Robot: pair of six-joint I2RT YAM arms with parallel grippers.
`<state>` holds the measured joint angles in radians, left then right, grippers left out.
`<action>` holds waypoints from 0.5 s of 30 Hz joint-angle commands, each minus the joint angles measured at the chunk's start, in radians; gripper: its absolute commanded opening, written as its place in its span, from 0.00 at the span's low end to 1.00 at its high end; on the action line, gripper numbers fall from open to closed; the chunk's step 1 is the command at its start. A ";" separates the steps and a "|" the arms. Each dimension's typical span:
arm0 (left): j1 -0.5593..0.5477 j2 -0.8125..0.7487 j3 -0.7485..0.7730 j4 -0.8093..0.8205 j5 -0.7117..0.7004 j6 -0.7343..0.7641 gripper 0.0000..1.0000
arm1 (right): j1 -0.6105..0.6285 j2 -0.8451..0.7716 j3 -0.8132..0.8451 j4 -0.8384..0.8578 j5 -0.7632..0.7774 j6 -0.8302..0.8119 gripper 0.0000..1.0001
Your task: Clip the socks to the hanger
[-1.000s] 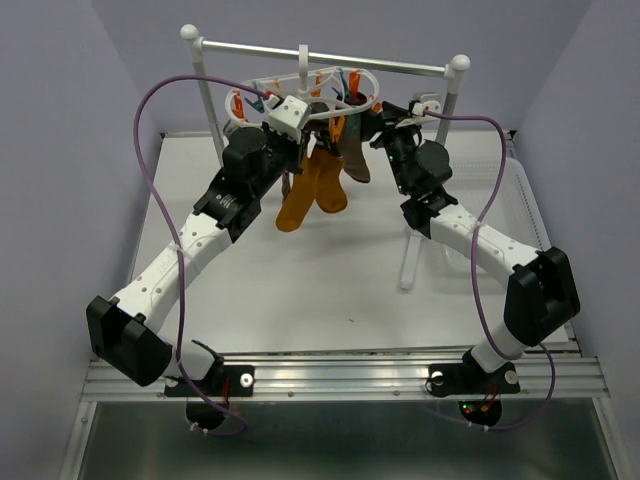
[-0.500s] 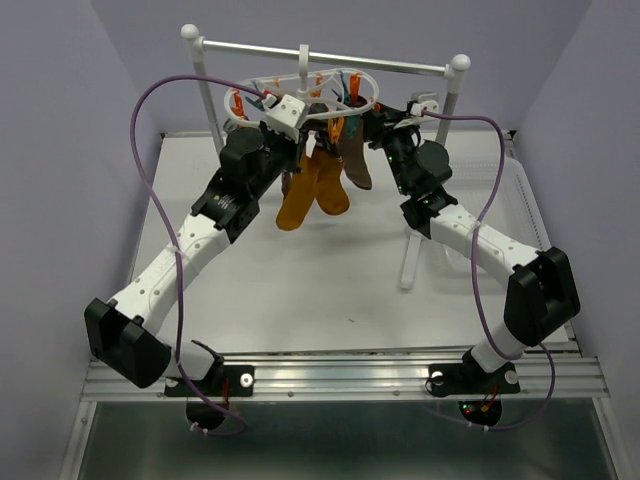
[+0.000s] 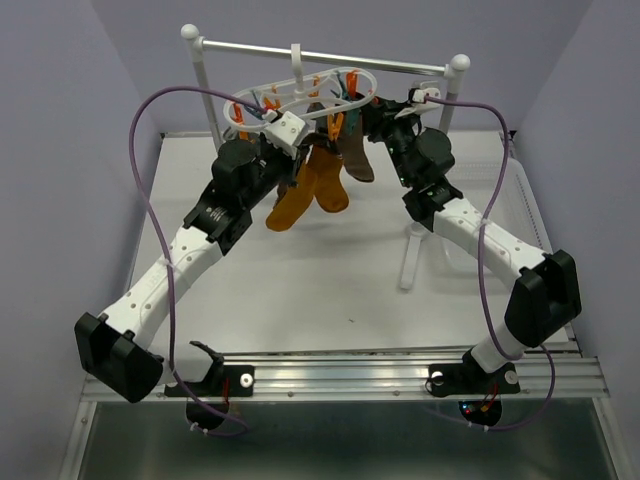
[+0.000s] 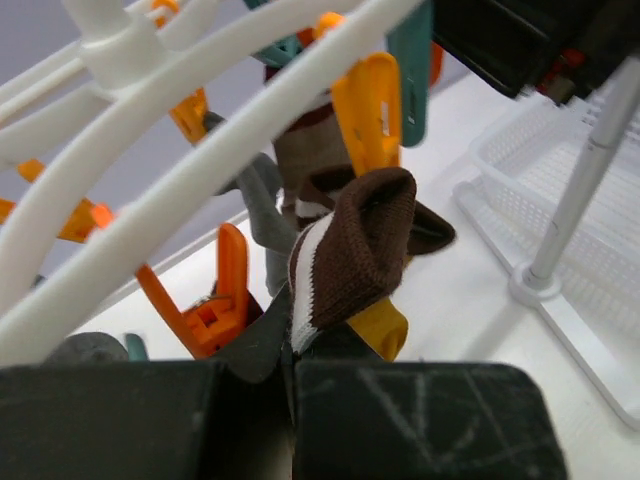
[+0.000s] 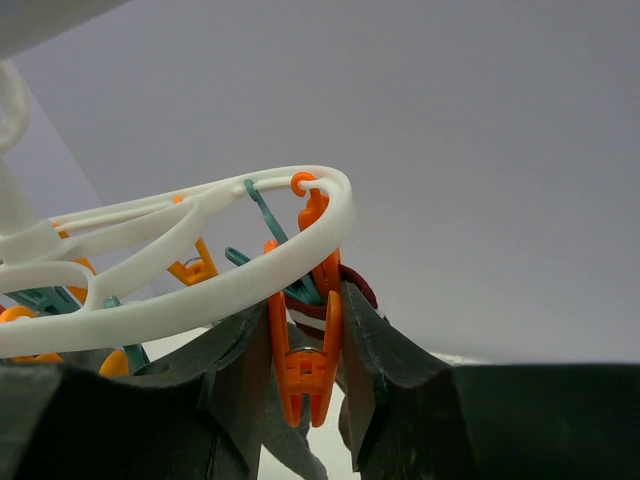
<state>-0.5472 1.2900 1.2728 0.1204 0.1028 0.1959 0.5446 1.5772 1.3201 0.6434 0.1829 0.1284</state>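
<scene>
The socks (image 3: 312, 188) are mostly up in the upper middle of the top view: one mustard one and a dark brown one (image 3: 357, 160) dangle from the hanger (image 3: 296, 88), which hooks over the metal crossbar of the white rack (image 3: 400, 66) at the back of the table (image 3: 300, 290). Both arms reach up to that ring, one from each lower corner of the frame. The left gripper (image 4: 293, 400) is clenched on the brown, white-striped cuff of another mustard sock. In its wrist view the fabric bunches up out of the pinched jaws at bottom centre, just below an orange peg (image 4: 368, 105) on the ring, with a teal peg (image 4: 410, 65) right beside that at the top. The right gripper (image 5: 303, 320) sits over at the ring's right end in the top view. Up close its two dark fingers (image 5: 240, 385) press in on either side of an orange clip (image 5: 305, 385) hanging off the white rim, so it's grasping that clip. There's something dark red tucked behind the clip, but I can't tell what it is.
</scene>
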 commanded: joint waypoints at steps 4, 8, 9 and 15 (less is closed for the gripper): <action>0.001 -0.152 -0.124 0.022 0.308 0.068 0.00 | 0.008 -0.036 0.103 -0.128 -0.016 0.065 0.01; -0.016 -0.167 -0.145 0.050 0.364 0.027 0.00 | 0.008 -0.043 0.090 -0.142 -0.007 0.083 0.01; -0.019 -0.161 -0.144 0.050 0.362 0.004 0.00 | 0.008 -0.043 0.087 -0.142 -0.002 0.089 0.01; -0.059 -0.072 -0.118 0.067 0.383 -0.050 0.00 | 0.008 -0.052 0.096 -0.189 -0.016 0.126 0.01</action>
<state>-0.5835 1.1713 1.1339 0.1280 0.4282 0.1909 0.5446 1.5768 1.3739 0.4782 0.1753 0.2146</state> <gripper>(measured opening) 0.058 0.353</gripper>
